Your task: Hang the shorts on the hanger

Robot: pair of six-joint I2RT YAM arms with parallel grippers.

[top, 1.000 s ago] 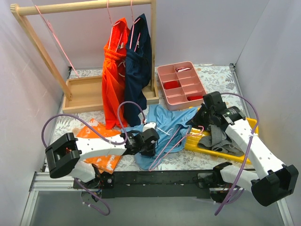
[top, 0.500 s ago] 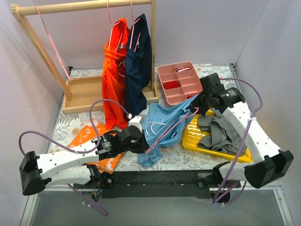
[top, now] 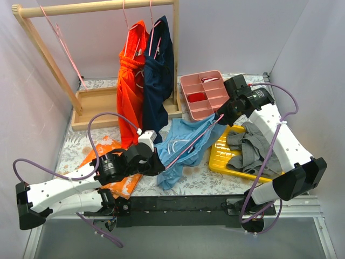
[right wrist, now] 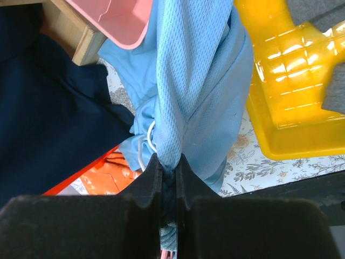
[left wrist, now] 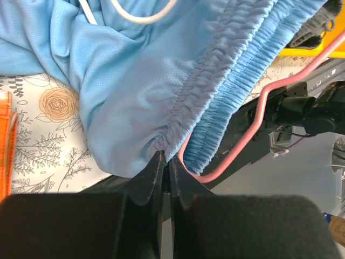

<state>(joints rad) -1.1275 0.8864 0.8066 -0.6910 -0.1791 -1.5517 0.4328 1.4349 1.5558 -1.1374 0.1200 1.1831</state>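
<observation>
The sky-blue shorts (top: 186, 143) hang loosely above the table between both grippers, with the pink hanger (top: 190, 145) threaded along the waistband. My left gripper (top: 157, 168) is shut on the lower left end of the shorts; in the left wrist view the jaws pinch the gathered waistband (left wrist: 215, 81) beside the hanger's wire (left wrist: 253, 121). My right gripper (top: 220, 117) is shut on the upper right end; in the right wrist view the blue mesh fabric (right wrist: 186, 81) is clamped between the jaws, with pink wire just showing deep between them.
A wooden rack (top: 97, 7) at the back carries orange shorts (top: 129, 81), navy shorts (top: 156, 75) and a spare pink hanger (top: 67, 51). A pink divided tray (top: 207, 94) stands behind. A yellow tray (top: 221, 156) holds grey clothes (top: 250, 148). Orange fabric (top: 108, 156) lies front left.
My right gripper has risen and moved back toward the pink tray, lifting its end of the shorts and hanger. My left arm has risen and moved slightly left, with the shorts still sagging.
</observation>
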